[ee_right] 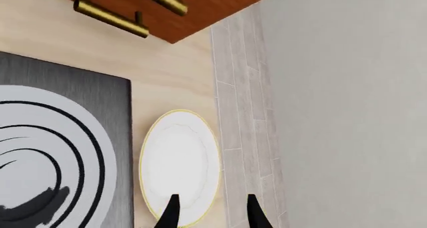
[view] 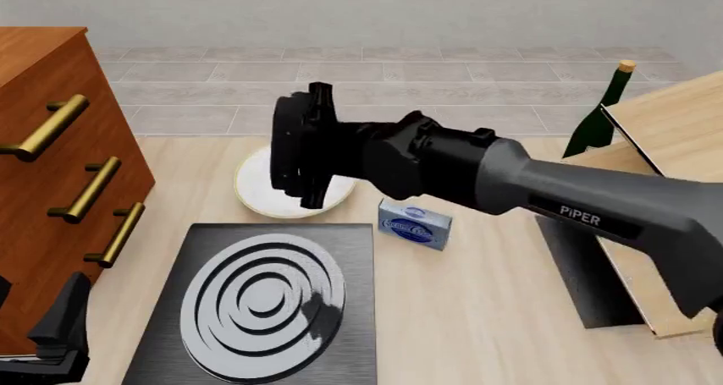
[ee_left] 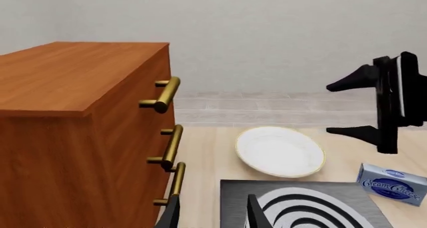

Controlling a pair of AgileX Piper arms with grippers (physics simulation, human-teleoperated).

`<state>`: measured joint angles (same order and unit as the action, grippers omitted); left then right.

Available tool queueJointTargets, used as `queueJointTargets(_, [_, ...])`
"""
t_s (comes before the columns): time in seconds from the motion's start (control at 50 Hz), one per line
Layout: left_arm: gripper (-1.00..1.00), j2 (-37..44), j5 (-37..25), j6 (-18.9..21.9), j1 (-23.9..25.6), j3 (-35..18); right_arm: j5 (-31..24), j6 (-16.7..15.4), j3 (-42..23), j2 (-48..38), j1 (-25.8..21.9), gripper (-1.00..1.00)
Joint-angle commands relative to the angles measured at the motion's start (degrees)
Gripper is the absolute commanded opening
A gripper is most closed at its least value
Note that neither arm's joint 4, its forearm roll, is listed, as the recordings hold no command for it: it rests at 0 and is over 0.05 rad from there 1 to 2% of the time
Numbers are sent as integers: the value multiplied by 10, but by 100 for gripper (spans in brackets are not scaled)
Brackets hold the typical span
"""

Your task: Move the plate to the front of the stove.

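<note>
The white plate (view: 257, 195) with its thin gold rim lies on the table just beyond the stove (view: 266, 309), a dark slab with a ringed burner. My right gripper (view: 291, 148) hovers open high above the stove, on the near side of the plate, and hides part of it in the front view. In the right wrist view its fingertips (ee_right: 171, 214) straddle the rim of the plate (ee_right: 179, 163), with nothing held. In the left wrist view the plate (ee_left: 280, 150) sits beyond the stove (ee_left: 307, 208), to the left of the right gripper (ee_left: 331, 109). My left gripper (ee_left: 210, 215) stands open and empty near the stove's front left corner.
A wooden dresser (view: 46, 148) with brass handles flanks the stove on the left. A small blue cream cheese box (view: 415, 222) lies right of the plate. At the right stand a green bottle (view: 598, 114), a wooden board (view: 666, 140) and a dark block (view: 587, 275).
</note>
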<state>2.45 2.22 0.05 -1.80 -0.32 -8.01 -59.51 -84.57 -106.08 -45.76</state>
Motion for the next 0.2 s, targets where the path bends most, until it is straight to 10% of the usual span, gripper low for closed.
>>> queueJointTargets(0.02, [100, 7, 3, -3, -15, 0, 18, -42, 114, 124, -9, 100])
queueJointTargets(0.2, [100, 9, 6, -3, -15, 2, 35, -66, 182, 188, -24, 100])
